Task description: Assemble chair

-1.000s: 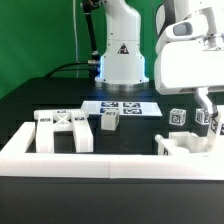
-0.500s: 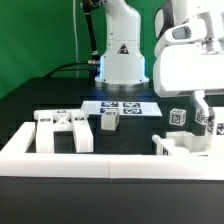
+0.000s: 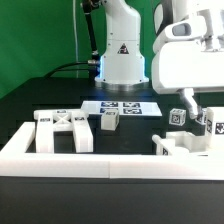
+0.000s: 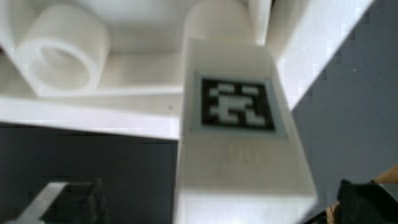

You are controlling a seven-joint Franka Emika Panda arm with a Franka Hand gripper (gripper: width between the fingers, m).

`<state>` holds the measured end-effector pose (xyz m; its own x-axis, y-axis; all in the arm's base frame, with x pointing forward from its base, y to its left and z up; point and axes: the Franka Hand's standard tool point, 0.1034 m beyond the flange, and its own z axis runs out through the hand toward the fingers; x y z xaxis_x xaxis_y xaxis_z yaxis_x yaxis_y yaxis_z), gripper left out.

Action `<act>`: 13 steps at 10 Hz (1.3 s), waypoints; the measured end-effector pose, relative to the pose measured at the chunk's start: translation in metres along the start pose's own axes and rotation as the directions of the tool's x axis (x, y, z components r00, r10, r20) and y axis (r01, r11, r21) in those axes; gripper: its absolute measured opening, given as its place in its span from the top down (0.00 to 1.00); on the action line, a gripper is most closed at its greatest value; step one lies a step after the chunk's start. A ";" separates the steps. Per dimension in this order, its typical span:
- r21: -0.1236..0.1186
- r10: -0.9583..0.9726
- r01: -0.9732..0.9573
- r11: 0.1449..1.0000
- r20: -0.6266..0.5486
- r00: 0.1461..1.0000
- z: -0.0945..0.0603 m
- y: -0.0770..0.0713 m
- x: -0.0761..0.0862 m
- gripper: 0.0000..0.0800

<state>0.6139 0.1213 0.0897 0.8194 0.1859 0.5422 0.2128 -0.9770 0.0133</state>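
Fingers (image 4: 57, 200) were spread wide, one on each side of a tagged square post (image 4: 235, 110). There was a clear gap on both sides and nothing was gripped. In the wrist view the post ran alongside a larger white chair part with a round tubular stub (image 4: 63, 55).

In the exterior view the fingers (image 3: 186, 100) hung at the exterior view's right, over a cluster of chair parts. These were tagged posts (image 3: 178, 117) and a blocky panel piece (image 3: 185, 146) just behind the border wall (image 3: 100, 160). Couldn't tell from that view which post sat between the fingers.

Rest of the chair: the cross-braced frame (image 3: 62, 131) lay at the exterior view's left on the dark surface (image 3: 30, 105). A small tagged block (image 3: 109, 120) stood near it toward the middle, just in front of the marker board (image 3: 125, 106). The robot base (image 3: 122, 55) stood behind the board.
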 end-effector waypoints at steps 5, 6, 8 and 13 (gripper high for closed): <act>-0.002 -0.014 0.014 1.000 0.013 1.000 -0.016 0.007 0.012 0.19; 0.002 -0.015 0.015 1.000 0.034 0.999 -0.015 0.006 0.010 0.19; 0.008 -0.015 0.015 1.000 0.072 0.997 -0.012 0.004 0.007 0.19; 0.067 -0.023 -0.010 0.998 0.473 0.881 -0.002 -0.007 -0.002 0.19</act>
<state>0.6096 0.1271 0.0907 0.9685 0.2357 0.0798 0.2400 -0.9695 -0.0488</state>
